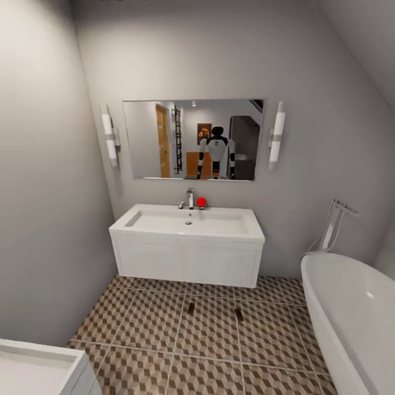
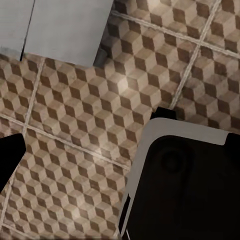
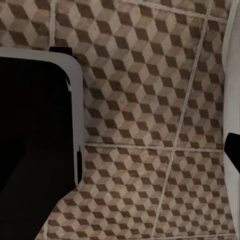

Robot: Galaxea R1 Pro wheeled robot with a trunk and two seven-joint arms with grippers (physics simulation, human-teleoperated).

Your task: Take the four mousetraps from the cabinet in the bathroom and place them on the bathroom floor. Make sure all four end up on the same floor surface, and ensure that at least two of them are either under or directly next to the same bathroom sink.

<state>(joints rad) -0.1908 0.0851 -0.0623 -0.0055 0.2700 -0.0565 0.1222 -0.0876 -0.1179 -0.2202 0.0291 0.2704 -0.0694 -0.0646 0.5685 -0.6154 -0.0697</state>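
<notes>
two mousetraps on bathroom floor just in front of sink | bathtub beside sink | claws: can't tell

The mirror reflects a white-torsoed robot with a black head and black-and-white arms.

Inspector: What sort of premises?

Assessor: A domestic bathroom. A white sink on a wall-hung vanity sits at centre, a mirror above it, a bathtub at lower right, and cube-patterned floor tiles below.
</notes>
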